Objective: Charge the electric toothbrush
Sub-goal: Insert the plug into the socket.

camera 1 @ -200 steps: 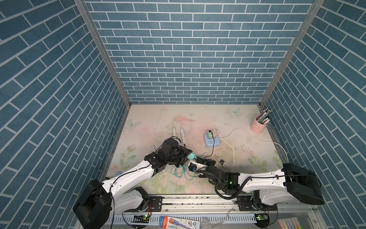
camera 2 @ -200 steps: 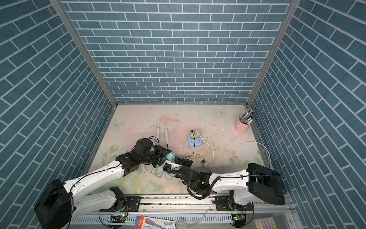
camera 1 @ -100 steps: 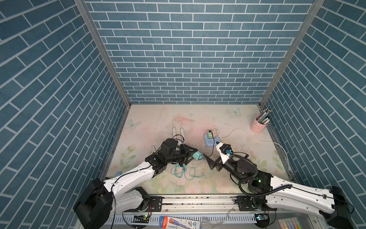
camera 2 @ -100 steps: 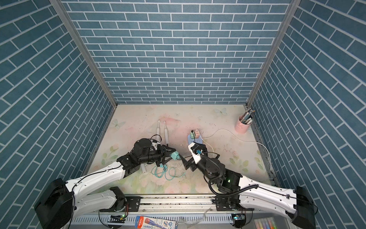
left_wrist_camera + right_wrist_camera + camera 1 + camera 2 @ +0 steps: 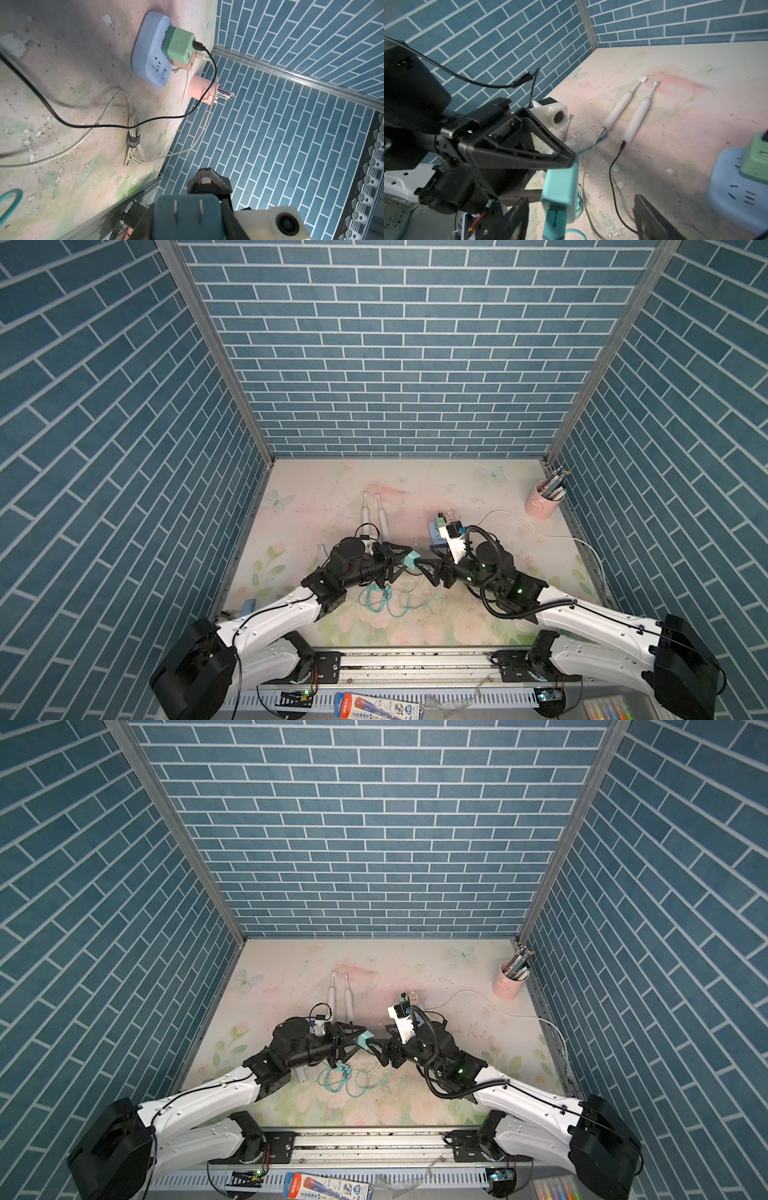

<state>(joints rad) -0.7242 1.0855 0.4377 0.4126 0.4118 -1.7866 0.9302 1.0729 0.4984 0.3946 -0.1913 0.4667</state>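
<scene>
Left gripper (image 5: 404, 561) pinches the teal charger plug (image 5: 560, 187) above the worktop (image 5: 457, 489). Right gripper (image 5: 427, 568) faces it, jaws spread wide on either side, not touching. Two electric toothbrushes (image 5: 620, 108) lie flat side by side beyond, near the blue power strip (image 5: 149, 52).

Both top views are bright and evenly lit, with sharp detail at the centre. The brick walls (image 5: 399, 364) bend and stretch toward the frame's corners, a wide-angle effect. Soft shadows lie under the arms on the table (image 5: 478, 497), lower centre. In the left wrist view a broad grey shadow dims part of the tabletop, and the teal plug (image 5: 187, 216) near the lens looks soft. In the right wrist view the power strip (image 5: 737, 187) is blurred.
</scene>
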